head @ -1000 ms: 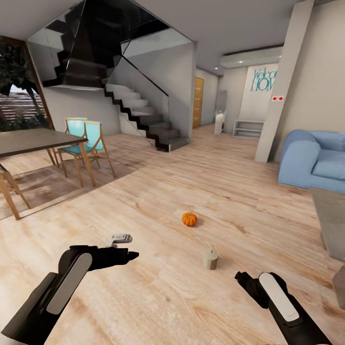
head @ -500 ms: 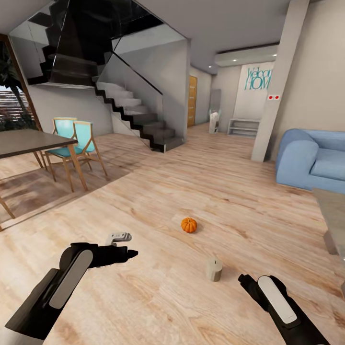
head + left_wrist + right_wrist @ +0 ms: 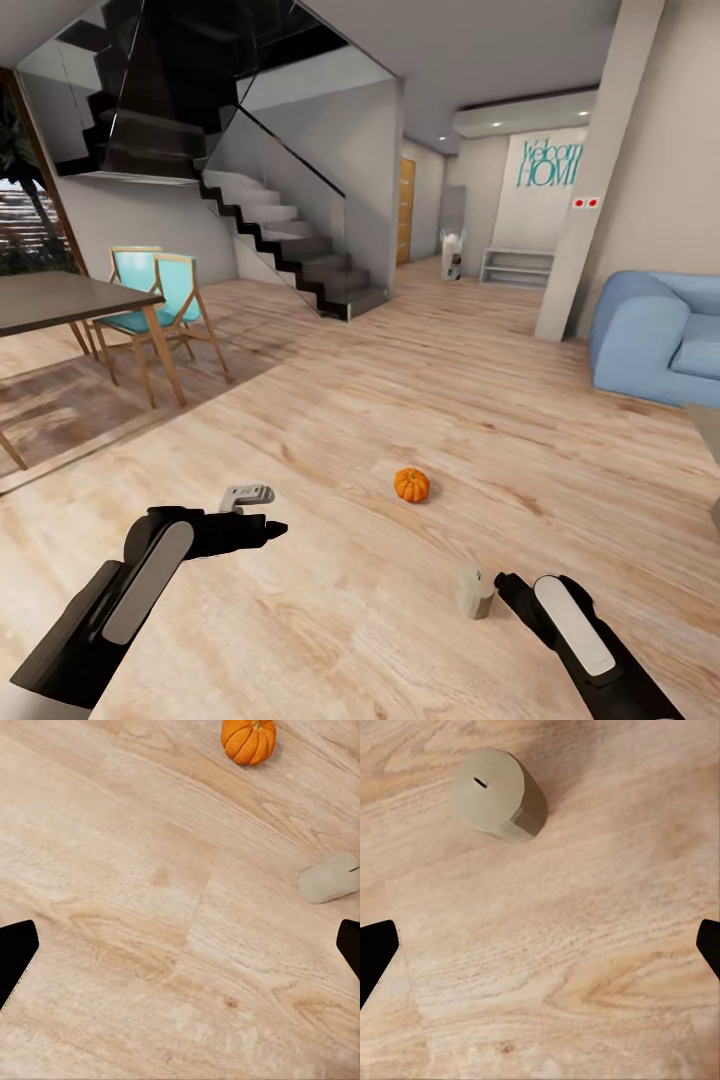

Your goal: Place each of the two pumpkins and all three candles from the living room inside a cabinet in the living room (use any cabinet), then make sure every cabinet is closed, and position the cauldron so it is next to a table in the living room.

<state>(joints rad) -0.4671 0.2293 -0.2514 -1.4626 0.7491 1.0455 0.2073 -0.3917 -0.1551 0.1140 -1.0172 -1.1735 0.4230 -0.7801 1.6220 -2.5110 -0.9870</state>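
Two task things in reach of us right now: one pumpkin [image 3: 411,485] and one candle [image 3: 475,591], both on the bare wood floor [image 3: 400,400]; taking the candle as landmark, the pumpkin sits beyond it, toward the staircase [image 3: 290,250], apart from it, nothing between them; no cabinet or cauldron in sight from here.

Right gripper [image 3: 503,582] hangs just beside the candle, not touching; in the right wrist view the candle [image 3: 498,796] stands upright with its wick slot showing, and our two fingertips sit wide at the frame edges with only floor between them, so the right claw is spread and empty. Left gripper [image 3: 268,530] is well apart from the candle, over bare floor; its wrist view shows the same wide-set fingertips, with the pumpkin [image 3: 249,739] and candle [image 3: 330,877] both ahead of it; spread and empty too.

Risks, our read: the candle is off the right claw's centre line, so closing from here would likely clip its side and tip or roll it; it's a short stubby cylinder and the floor is smooth, so it could roll away; the pumpkin is round, so a nudge from the base or an arm may send it rolling too; reaching floor level from a wheeled base may mean a deep trunk bend.

Writing: teal wall lettering [image 3: 548,165] past the staircase, partly cut off by a pillar [image 3: 590,170]; we read "Welcom" over "HOM", presumably "Welcome Home"; no other labels legible.
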